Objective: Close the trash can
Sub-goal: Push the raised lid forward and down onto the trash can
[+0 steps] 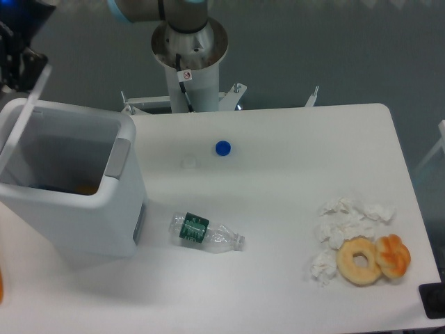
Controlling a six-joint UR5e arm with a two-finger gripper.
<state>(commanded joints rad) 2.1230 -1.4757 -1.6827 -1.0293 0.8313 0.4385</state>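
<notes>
The trash can, a big boxy white bin with a grey front latch, stands at the table's left side with its top open. Its lid stands nearly upright and edge-on along the bin's left rim, tilted slightly over the opening. My dark gripper is at the top left corner, right at the lid's upper edge; most of it is cut off by the frame, so the jaws' state is unclear. Something orange lies inside the bin.
A clear bottle with a green label lies right of the bin. A blue cap and a clear cap sit mid-table. Crumpled tissues, a donut and an orange pastry are at the right. The robot base stands behind.
</notes>
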